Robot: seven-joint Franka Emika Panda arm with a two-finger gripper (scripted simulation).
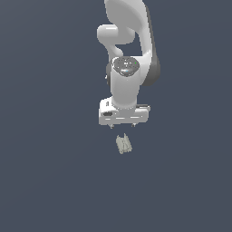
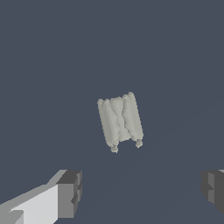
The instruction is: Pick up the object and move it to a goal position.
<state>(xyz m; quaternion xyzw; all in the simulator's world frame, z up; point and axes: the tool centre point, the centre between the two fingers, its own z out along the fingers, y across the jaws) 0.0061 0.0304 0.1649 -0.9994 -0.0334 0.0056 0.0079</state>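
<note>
— Hanging wide apart over the dark floor, the gripper (image 1: pixel 123 126) holds nothing, its fingertips (image 2: pixel 70 192) clear of everything.

— And the object (image 1: pixel 123 143)?

— Lying flat just past it, toward six o'clock in the exterior view. Small, ridged, probably light and rigid; pinching across the long ridged sides (image 2: pixel 120 121) looks safest.
</note>
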